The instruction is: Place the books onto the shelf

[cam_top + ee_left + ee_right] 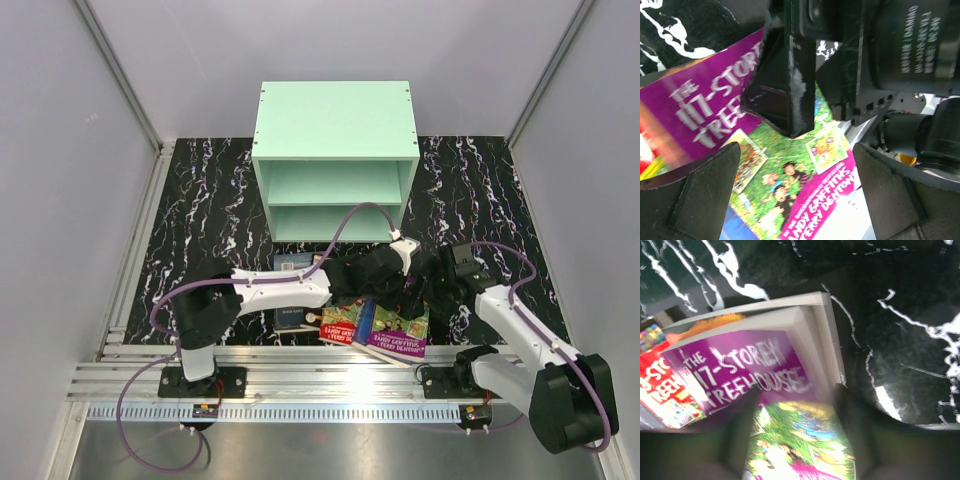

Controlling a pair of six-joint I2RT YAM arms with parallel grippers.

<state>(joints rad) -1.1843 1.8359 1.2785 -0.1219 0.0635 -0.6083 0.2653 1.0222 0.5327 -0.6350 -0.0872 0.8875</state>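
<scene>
The mint-green shelf (335,150) stands at the back centre, both compartments facing the arms. The books lie in a loose heap by the table's front edge. The purple Treehouse book (400,330) (700,110) (740,365) lies on top, the red one (338,320) (660,385) at its left, and an orange-edged one (715,322) underneath. A dark blue book (292,262) lies further left. My left gripper (392,292) (797,152) hangs open just above the purple cover. My right gripper (428,290) (800,405) is open across that book's right edge, one finger (785,90) touching the cover.
Another dark book (290,317) lies beside the left arm. The two grippers sit close, tip to tip, over the heap. Grey walls enclose the marbled black table (210,220). An aluminium rail (320,365) runs along the front, right by the books.
</scene>
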